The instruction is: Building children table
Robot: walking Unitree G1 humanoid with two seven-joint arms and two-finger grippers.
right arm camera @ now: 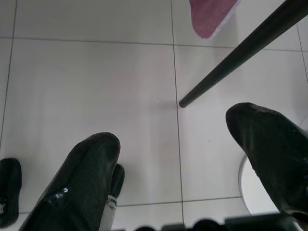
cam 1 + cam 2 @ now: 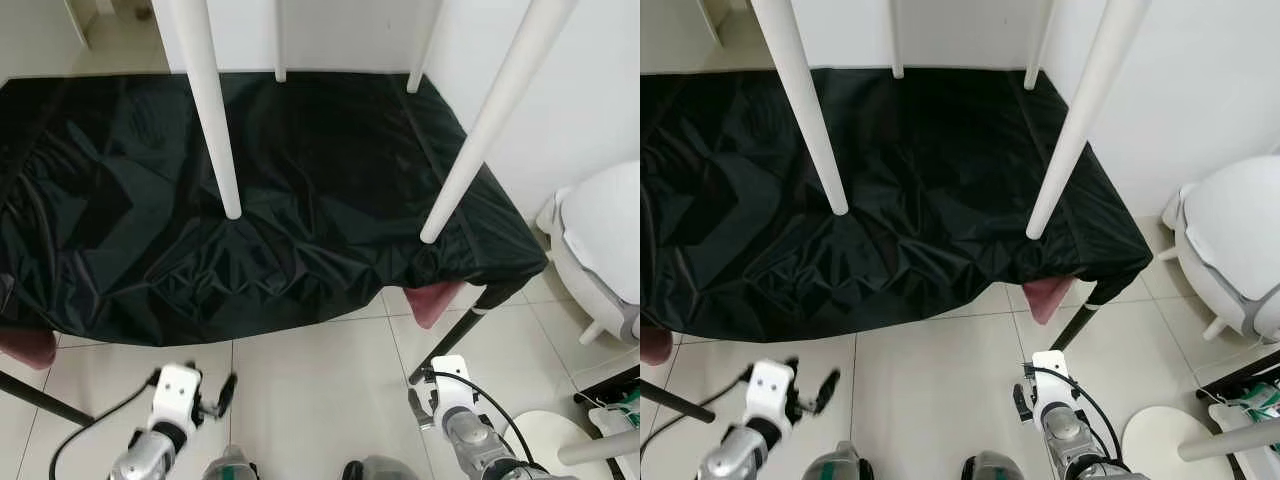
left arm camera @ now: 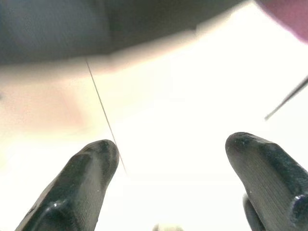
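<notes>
Your left arm (image 2: 150, 450) sits low at the near left, silver wrist angled up and toward the centre. Your left gripper (image 3: 178, 180) has its two black fingers (image 3: 79, 185) spread wide apart with nothing between them. Your right arm (image 2: 480, 440) mirrors it at the near right. Your right gripper (image 1: 185, 166) is likewise parted and empty, its fingertips (image 1: 84, 173) pointing down at the floor.

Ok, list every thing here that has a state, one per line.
Table legs: four, white, pointing up from the cloth.
Black cloth: spread out, wrinkled, overhanging its support.
Pink layer: corner hanging out below the cloth.
Left gripper: open, empty, over the floor.
Right gripper: open, empty, over the floor.
</notes>
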